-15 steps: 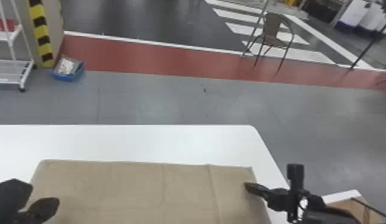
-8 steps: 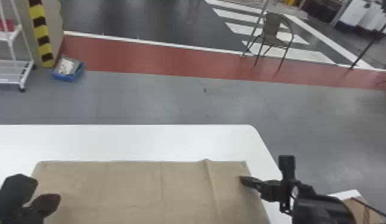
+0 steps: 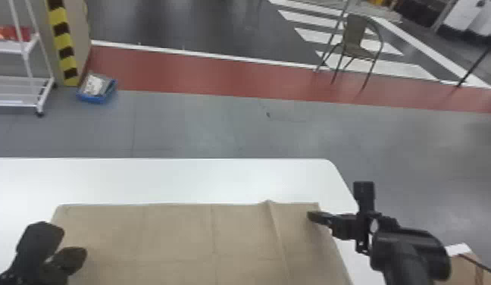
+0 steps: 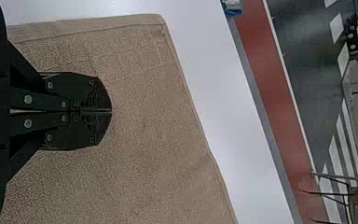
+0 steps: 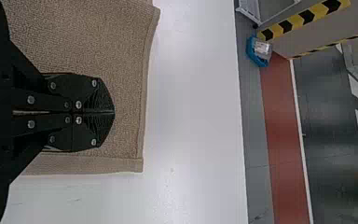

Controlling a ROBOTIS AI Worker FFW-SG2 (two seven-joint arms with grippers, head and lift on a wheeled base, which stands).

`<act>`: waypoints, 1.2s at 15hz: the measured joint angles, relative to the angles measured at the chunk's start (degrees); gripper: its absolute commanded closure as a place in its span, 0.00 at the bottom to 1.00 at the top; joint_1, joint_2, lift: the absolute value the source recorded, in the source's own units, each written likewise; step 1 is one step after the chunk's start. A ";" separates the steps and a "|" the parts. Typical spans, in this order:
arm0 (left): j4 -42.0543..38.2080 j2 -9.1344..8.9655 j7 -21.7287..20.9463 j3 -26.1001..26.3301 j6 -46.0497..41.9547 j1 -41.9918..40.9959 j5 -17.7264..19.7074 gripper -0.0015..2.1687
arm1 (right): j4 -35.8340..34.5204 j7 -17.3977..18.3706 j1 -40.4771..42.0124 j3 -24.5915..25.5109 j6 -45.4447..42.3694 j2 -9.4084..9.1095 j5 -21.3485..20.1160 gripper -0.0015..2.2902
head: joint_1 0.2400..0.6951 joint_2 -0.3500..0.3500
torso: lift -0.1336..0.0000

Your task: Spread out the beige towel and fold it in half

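Basically, the towel (image 3: 172, 235) lies spread on the white counter (image 3: 180, 178), a raised crease running across it near its right end. The left claw (image 3: 82, 254) is at its left end, the right claw (image 3: 312, 216) by its far right corner, both closed; whether either pinches cloth, I cannot tell.

Black two-fingered right hand (image 3: 312, 216) over beige cloth towel (image 5: 88, 42), flat fingers closed together. Towel's hemmed corner near fingertips, lying on smooth white tabletop (image 5: 196, 116). Past tabletop: grey floor (image 5: 254, 116), red floor strip (image 5: 282, 116) edged by thin white line (image 5: 301, 140); blue tray (image 5: 251, 50) holding pale package (image 5: 262, 47), near yellow-and-black striped edging (image 5: 307, 17)
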State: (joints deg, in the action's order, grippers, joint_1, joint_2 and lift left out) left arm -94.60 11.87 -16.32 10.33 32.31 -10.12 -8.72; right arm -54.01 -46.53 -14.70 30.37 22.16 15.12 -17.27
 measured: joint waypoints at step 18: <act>-0.84 -1.19 1.86 1.94 -2.29 -0.47 -2.04 0.67 | -8.41 -1.40 4.05 -1.04 4.60 -1.88 4.38 0.72 | 1.00 0.05 | 1.00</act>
State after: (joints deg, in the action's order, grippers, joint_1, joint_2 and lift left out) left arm -95.44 10.68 -14.45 12.27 30.02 -10.59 -10.76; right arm -62.42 -47.93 -10.65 29.33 26.77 13.24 -12.89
